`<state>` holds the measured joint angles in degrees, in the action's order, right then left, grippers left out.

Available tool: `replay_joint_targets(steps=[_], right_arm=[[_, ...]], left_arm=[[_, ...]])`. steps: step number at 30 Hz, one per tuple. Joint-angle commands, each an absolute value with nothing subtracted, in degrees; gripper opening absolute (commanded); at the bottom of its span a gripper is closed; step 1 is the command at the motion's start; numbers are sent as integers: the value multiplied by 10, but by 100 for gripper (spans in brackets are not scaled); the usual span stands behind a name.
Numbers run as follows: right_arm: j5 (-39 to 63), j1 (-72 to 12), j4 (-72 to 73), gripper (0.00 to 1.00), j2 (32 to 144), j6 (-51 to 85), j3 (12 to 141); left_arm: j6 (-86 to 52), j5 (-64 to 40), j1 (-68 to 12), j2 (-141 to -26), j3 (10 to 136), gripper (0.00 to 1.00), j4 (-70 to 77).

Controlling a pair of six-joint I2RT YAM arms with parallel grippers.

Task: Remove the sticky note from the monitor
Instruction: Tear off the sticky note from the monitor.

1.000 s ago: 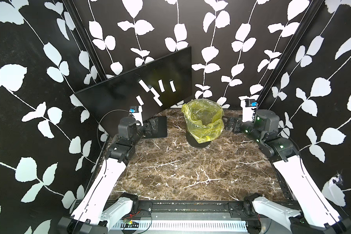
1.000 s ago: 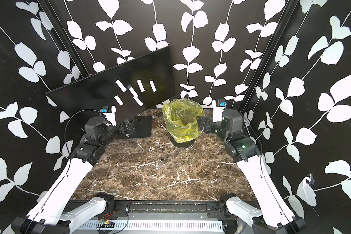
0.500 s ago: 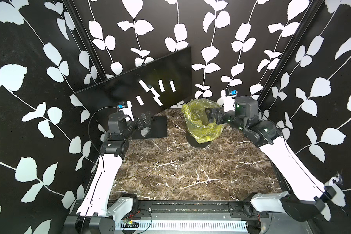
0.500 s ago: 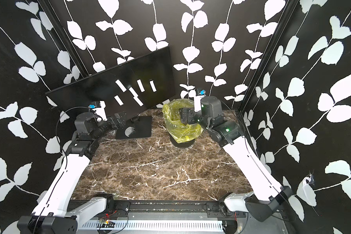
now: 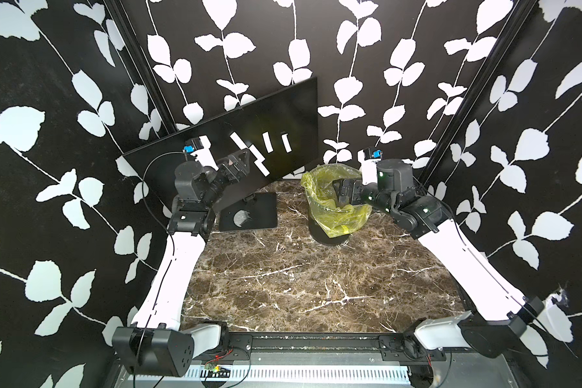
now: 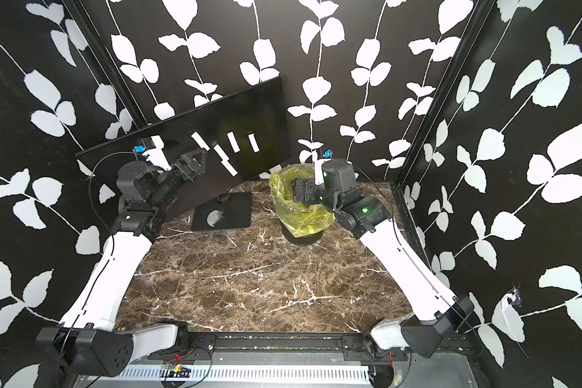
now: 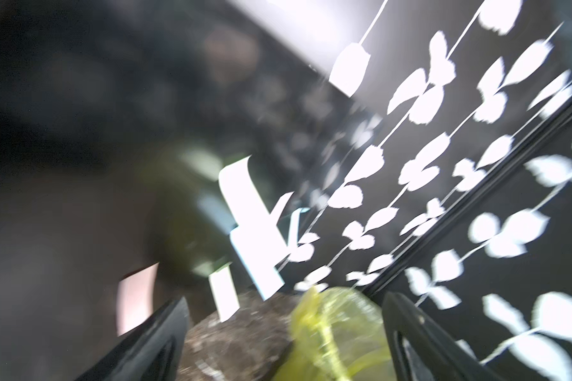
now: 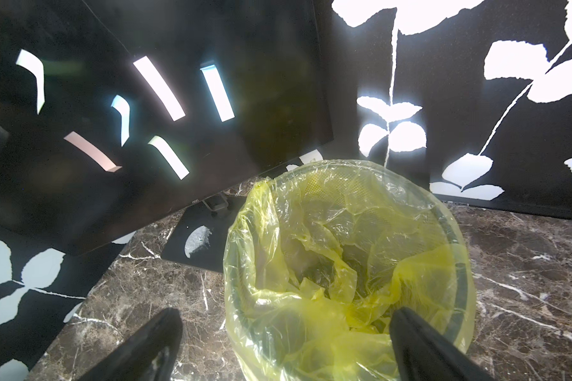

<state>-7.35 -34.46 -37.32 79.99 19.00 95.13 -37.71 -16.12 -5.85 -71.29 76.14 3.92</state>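
Monitor [image 5: 276, 117] stood at back left of bench [image 5: 299, 285], flat base [image 5: 249, 215] on marble top. Several pale sticky notes [image 5: 267, 142] stuck on screen; pinkish note [image 8: 90, 151] among them. Left gripper [image 5: 241, 163] raised in front of screen, just beside leftmost notes. Jaws spread wide, nothing held. Contact with any note not discernible, wrist view blurred. Right gripper [image 8: 286, 313] hung over mouth of bin [image 5: 330, 235] with yellow liner [image 5: 316, 188], jaws wide apart, empty. Bin stood near base, right of monitor.
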Motion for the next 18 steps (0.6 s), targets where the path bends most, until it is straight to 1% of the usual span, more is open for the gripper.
replay_joint_targets(steps=[1,4,9,12,16,18], right_arm=[[-69,-348,-338,99,804,216,955],[-62,-349,-329,100,805,226,948],[-58,-349,-320,100,807,231,949],[-57,-349,-322,99,807,227,952],[-63,-348,-323,100,805,219,948],[-56,-348,-323,100,808,219,950]], left_arm=[[-474,-163,-70,-732,793,92,81],[-515,-134,-89,-744,803,91,81],[-584,-78,-111,-768,808,87,75],[-590,-42,-122,-773,829,86,40],[-599,-21,-124,-775,839,84,34],[-609,-8,-124,-776,832,79,33]])
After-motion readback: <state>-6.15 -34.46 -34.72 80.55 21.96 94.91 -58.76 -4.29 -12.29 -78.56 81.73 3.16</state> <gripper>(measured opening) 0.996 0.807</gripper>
